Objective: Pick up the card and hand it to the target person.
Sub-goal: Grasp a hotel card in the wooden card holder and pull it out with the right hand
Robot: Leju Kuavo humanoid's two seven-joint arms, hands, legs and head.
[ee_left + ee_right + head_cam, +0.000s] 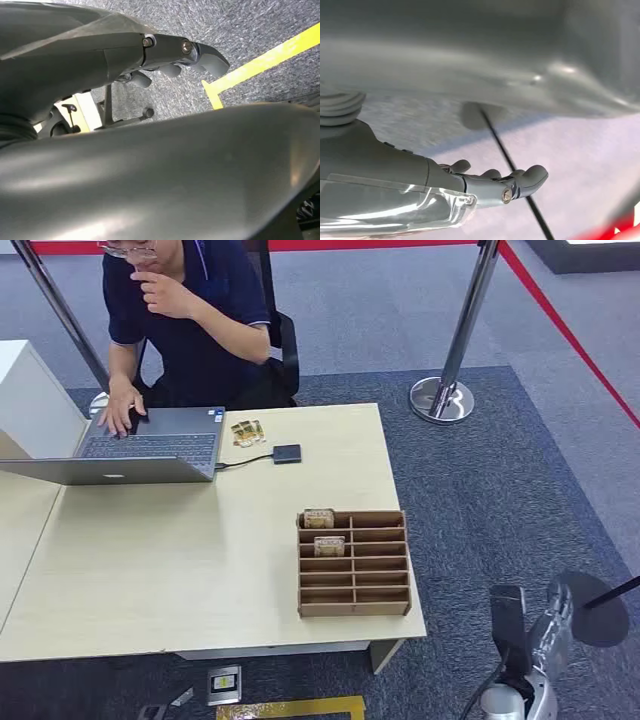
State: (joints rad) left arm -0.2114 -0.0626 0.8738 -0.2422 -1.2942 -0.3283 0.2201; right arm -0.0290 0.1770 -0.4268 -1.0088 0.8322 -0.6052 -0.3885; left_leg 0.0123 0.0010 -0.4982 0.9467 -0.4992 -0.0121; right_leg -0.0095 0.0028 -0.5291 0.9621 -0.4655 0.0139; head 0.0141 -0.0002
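Note:
A wooden rack (353,562) with several slots stands near the table's right front corner. Two cards sit in its far-left slots, one card (318,517) at the back and another (329,545) just in front of it. A few more cards (247,432) lie flat beside the laptop. The person (189,310) sits behind the table, one hand on the laptop. My right hand (555,625) hangs low, to the right of the table, fingers apart (501,182) and holding nothing. My left hand (177,55) hangs over the carpet, fingers stretched out and empty.
An open laptop (143,450) and a small black device (287,453) on a cable lie at the table's (151,580) far side. A stanchion (443,395) with red rope stands at back right, a dark round base (600,605) by my right hand. Yellow tape (290,707) marks the floor.

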